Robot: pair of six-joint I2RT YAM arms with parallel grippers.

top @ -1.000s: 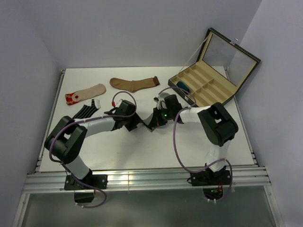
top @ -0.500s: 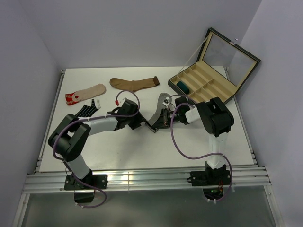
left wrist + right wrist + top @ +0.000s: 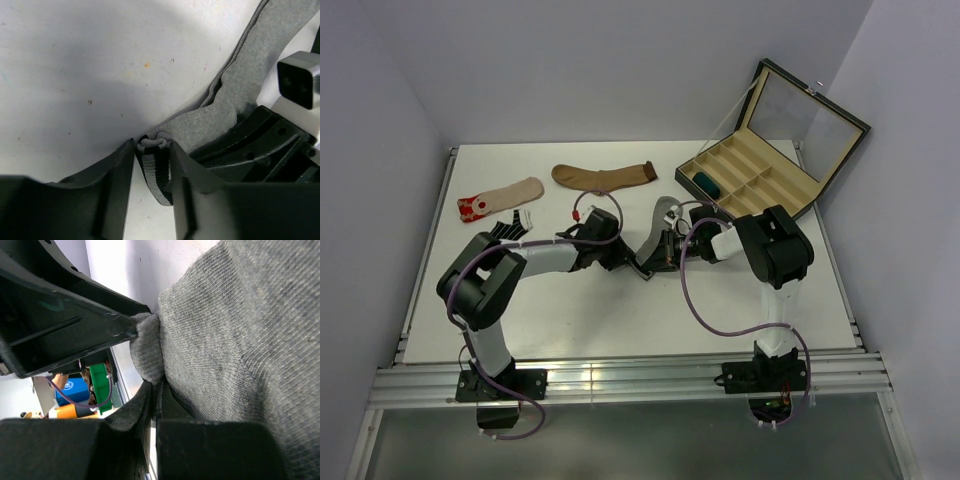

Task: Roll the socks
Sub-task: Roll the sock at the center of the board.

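The grey sock [image 3: 663, 222] is in the middle of the table [image 3: 620, 320], between the two arms, and one part of it stands up from the surface as a narrow band. The left gripper [image 3: 152, 167] has the black-striped cuff of this sock between its fingers [image 3: 112, 185], and the jaws are still closing around it, not yet pinching the cuff. The right gripper [image 3: 156, 390] has its jaws pressed together on a thin fold of the same sock, and the grey cloth hangs over it. The two grippers are just beside each other. At the back of the table's left half lie the beige red-toed sock [image 3: 500, 198] and the brown sock [image 3: 605, 177]. The black sock with white stripes [image 3: 505, 233] is partly under the left arm. In the open box [image 3: 810, 120] at the far right, a dark teal rolled sock [image 3: 705, 183] sits in one compartment.
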